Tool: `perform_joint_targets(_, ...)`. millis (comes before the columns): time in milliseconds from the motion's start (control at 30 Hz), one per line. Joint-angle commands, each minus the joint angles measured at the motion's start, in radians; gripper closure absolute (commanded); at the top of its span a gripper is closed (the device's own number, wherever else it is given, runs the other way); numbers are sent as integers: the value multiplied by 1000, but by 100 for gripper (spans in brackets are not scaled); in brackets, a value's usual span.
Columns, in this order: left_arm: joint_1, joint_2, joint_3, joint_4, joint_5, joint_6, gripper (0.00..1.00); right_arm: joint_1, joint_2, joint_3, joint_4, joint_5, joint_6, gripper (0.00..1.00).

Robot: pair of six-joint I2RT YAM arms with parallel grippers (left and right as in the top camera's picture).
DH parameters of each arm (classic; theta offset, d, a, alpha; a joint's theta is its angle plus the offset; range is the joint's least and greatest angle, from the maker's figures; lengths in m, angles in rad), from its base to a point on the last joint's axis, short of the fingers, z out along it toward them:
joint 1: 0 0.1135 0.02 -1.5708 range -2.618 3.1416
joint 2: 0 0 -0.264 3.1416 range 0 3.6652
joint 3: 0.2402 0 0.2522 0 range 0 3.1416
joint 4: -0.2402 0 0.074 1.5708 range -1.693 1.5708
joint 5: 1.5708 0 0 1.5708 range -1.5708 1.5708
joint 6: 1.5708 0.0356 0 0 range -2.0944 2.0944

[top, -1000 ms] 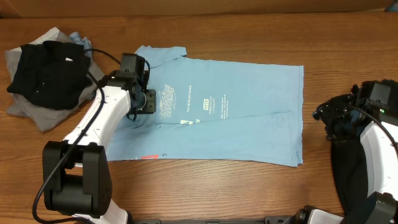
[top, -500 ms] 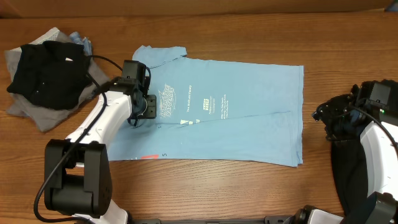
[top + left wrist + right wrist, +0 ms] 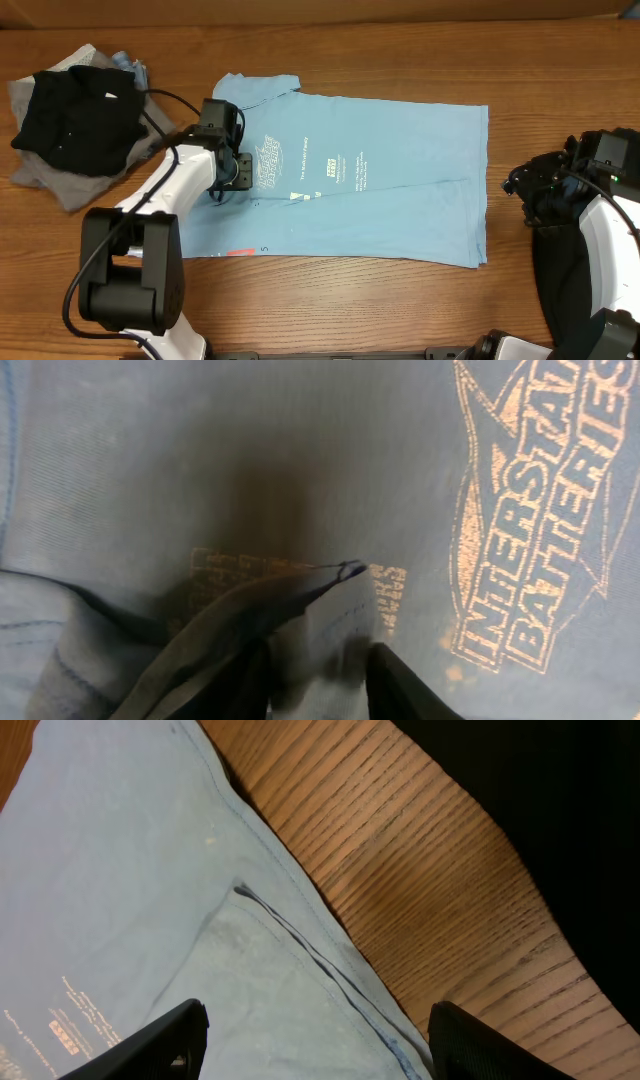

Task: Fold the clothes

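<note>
A light blue T-shirt [image 3: 390, 190] with small white print lies flat in the middle of the table. My left gripper [image 3: 240, 172] rests on its left part, beside the printed logo [image 3: 530, 520]. In the left wrist view a raised fold of the blue cloth [image 3: 320, 610] sits between the two dark fingers [image 3: 400, 685], and the left gripper [image 3: 318, 660] is closing on it. My right gripper [image 3: 517, 185] stands open just off the shirt's right edge. The right wrist view shows the right gripper [image 3: 315, 1040] spread wide above the hem [image 3: 300, 945], with nothing in it.
A heap of black and grey clothes [image 3: 70, 120] lies at the back left of the wooden table [image 3: 400, 300]. Bare wood [image 3: 430, 890] runs along the shirt's right edge. A small red tag [image 3: 240, 251] shows at the shirt's front left.
The left gripper has lowered a little toward the table, closing on cloth. The right arm has not moved.
</note>
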Motion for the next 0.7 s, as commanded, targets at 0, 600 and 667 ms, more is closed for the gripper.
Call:
perform_joint_targets(0,-3,10,-3,14,-9,-4,72,-3,-15,22,1,-8,3,26)
perform_joint_targets(600,-54,-69,146,-120,62,-2,96,-3,-15,22,5,-8,3,26)
perform_joint_targets(667,-74,-69,146,-120,63,-3,96,-3,-15,22,8,-8,3,26)
